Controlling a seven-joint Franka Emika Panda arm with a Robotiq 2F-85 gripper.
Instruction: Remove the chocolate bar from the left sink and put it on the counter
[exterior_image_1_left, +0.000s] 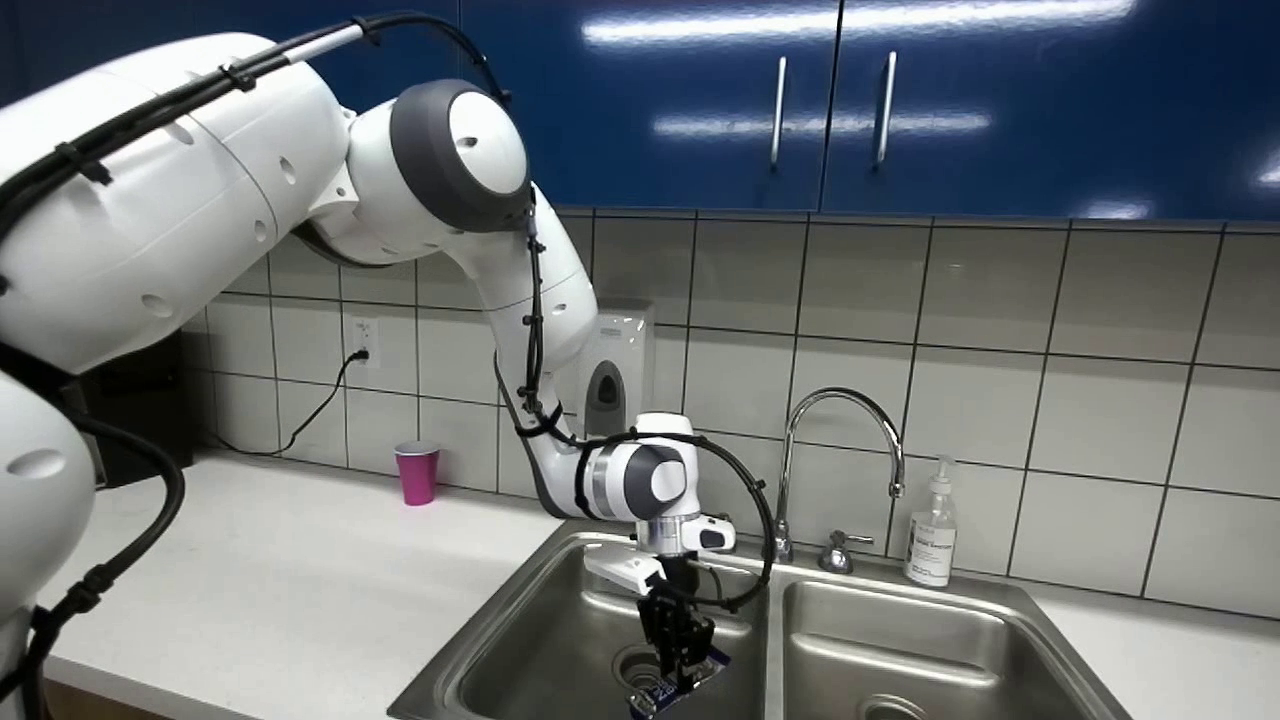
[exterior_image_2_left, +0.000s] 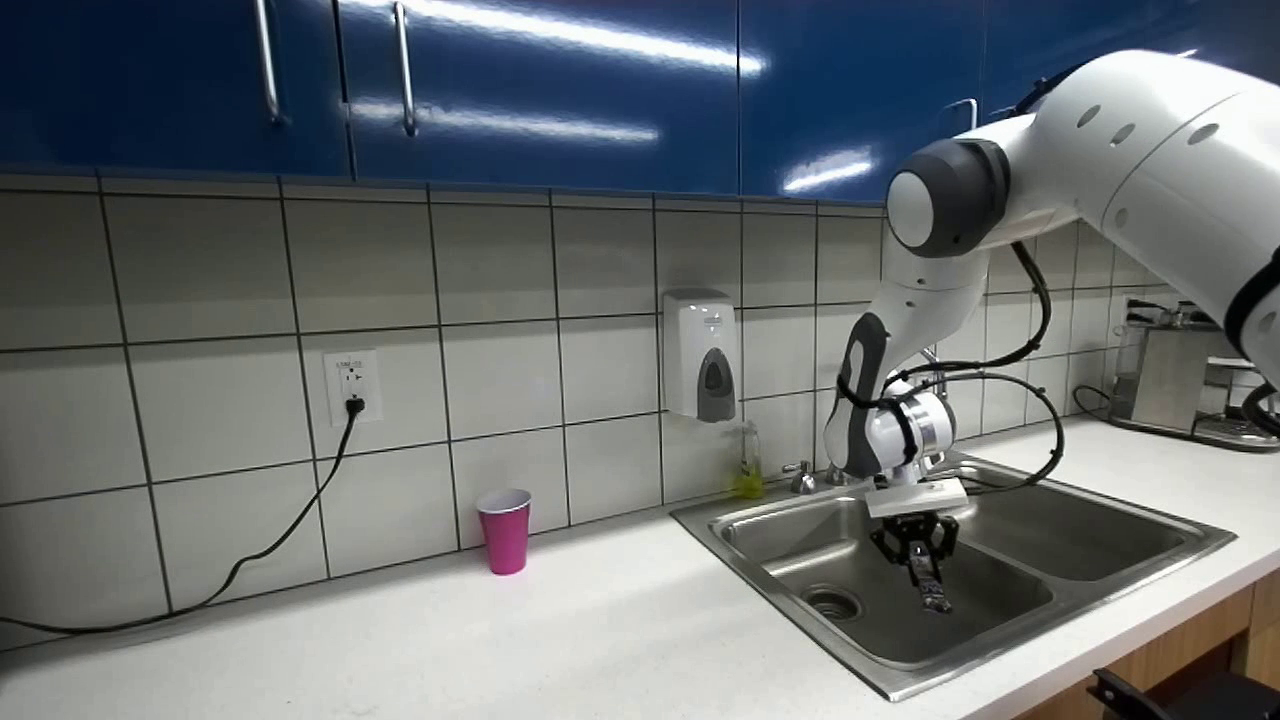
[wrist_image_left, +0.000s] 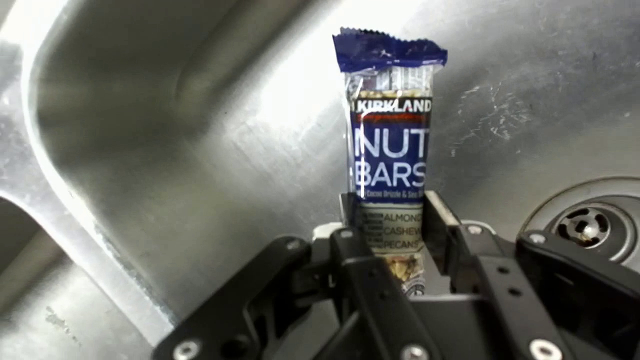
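Your tool (wrist_image_left: 392, 210) pinches the bar (wrist_image_left: 392, 150) by its long edges, over the left sink (exterior_image_1_left: 545, 640); a cup (exterior_image_2_left: 506, 540) stands upright on the surface (exterior_image_2_left: 400, 650).

KIRKLAND, NUT BARS, ALMOND, CASHEW, PECANS on wrapped bar (wrist_image_left: 390, 162)

The chocolate bar (wrist_image_left: 391, 142), slim, in blue and clear wrapping lettered "Nut Bars", is pinched in your gripper (wrist_image_left: 392, 207) over the shiny left sink (exterior_image_1_left: 540, 660), nearer its dividing edge, label toward your wrist view. The off-white counter (exterior_image_2_left: 400, 650) stretches from the sink's outer edge.
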